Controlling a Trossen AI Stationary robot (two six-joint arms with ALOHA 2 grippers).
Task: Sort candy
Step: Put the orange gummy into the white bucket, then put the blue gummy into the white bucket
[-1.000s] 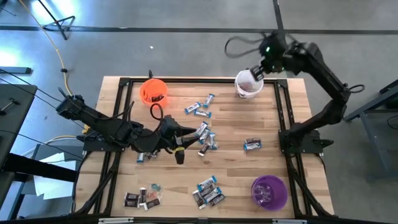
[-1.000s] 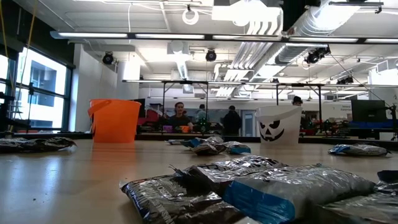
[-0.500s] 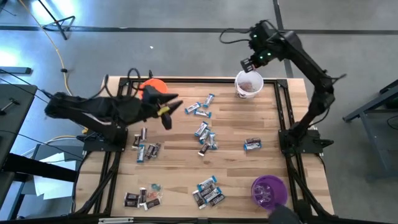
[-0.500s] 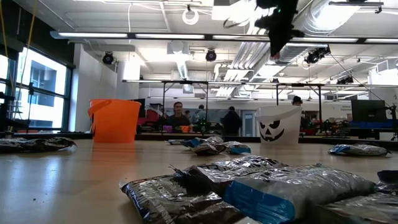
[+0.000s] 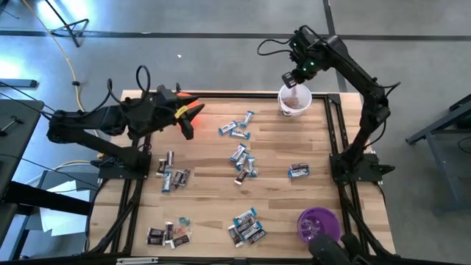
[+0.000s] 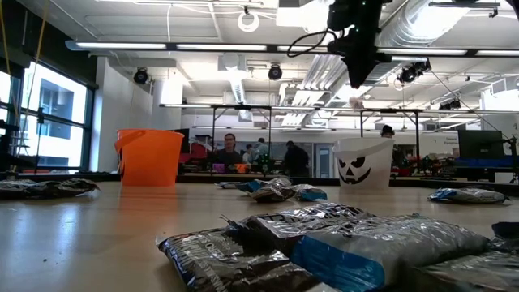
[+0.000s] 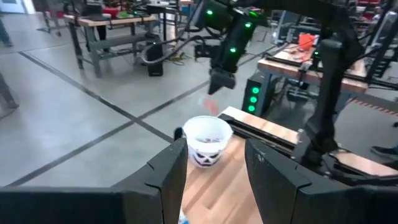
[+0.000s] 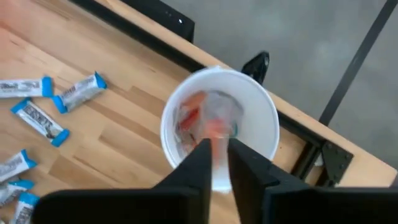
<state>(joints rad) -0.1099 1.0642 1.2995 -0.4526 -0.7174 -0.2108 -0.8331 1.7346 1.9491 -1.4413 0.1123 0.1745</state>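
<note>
R gripper (image 5: 291, 79) above white cup (image 5: 294, 101) at far edge; candy (image 5: 243, 163) mid-table, probably some in cup.

right gripper (image 5: 290, 79) above white cup (image 5: 295, 101), left gripper (image 5: 193, 118) held high, candy (image 5: 243, 163) scattered

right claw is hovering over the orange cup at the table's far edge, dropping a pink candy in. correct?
Not quite: the right claw is over the white cup, not the orange cup. The right wrist view looks straight down into the white cup, with a pink candy just below the fingers. The rest holds.
</note>
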